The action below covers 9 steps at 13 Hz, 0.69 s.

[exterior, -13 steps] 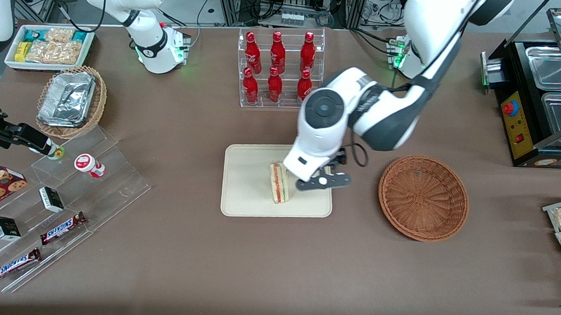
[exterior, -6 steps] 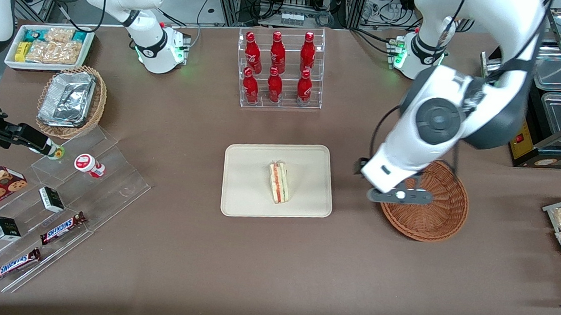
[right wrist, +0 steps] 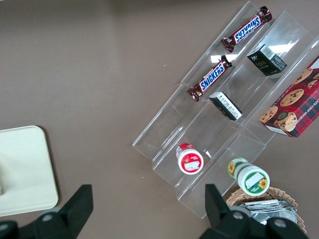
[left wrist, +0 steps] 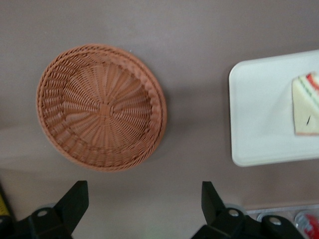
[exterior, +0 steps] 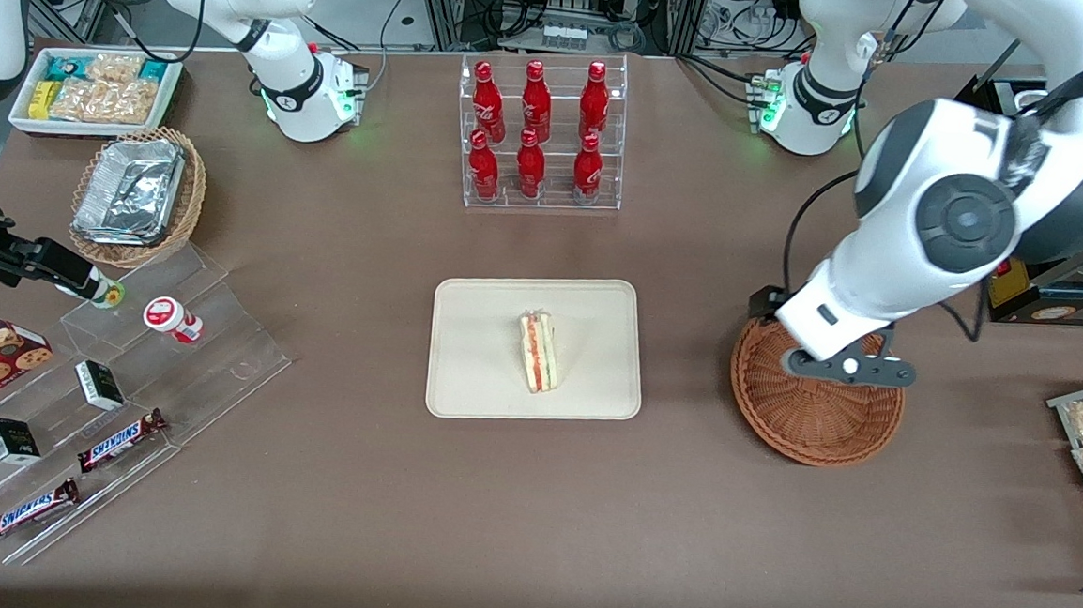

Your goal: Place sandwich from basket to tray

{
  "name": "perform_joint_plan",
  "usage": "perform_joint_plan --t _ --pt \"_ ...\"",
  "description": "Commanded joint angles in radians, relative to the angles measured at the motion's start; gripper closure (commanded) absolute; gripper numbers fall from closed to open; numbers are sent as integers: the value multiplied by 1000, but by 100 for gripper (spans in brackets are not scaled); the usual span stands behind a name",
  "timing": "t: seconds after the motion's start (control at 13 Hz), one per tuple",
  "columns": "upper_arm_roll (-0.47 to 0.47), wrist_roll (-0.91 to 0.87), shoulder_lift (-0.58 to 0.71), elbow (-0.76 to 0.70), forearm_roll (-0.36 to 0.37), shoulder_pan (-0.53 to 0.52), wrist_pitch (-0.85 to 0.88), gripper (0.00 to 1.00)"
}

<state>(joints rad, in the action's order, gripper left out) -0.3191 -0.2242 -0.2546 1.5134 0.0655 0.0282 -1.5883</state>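
I see the small triangular sandwich point(exterior: 539, 351) of pale bread, with red and green filling along its cut edge, lying on the flat cream-beige rectangular tray point(exterior: 480, 380) near the table's middle. The round reddish-brown woven wicker basket point(exterior: 815, 417) sits well apart from the tray, toward the working arm's end, with nothing in it. My left arm's gripper point(exterior: 846, 368) hangs above the basket's rim farther from the front camera. Its black fingers point(left wrist: 75, 200) stand spread wide, holding nothing.
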Motion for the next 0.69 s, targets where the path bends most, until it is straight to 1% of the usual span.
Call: perform_joint_plan --t 0.0,0.08,0.23,0.38,0.62 --pt "78 147 104 66 -56 -19 34 0" --pt "101 192 129 73 -58 -22 66 0" --pt "150 226 176 79 -58 -14 117 0" --pt "170 238 212 85 -56 -11 151 0" --pt "179 238 296 143 -56 -11 159 0"
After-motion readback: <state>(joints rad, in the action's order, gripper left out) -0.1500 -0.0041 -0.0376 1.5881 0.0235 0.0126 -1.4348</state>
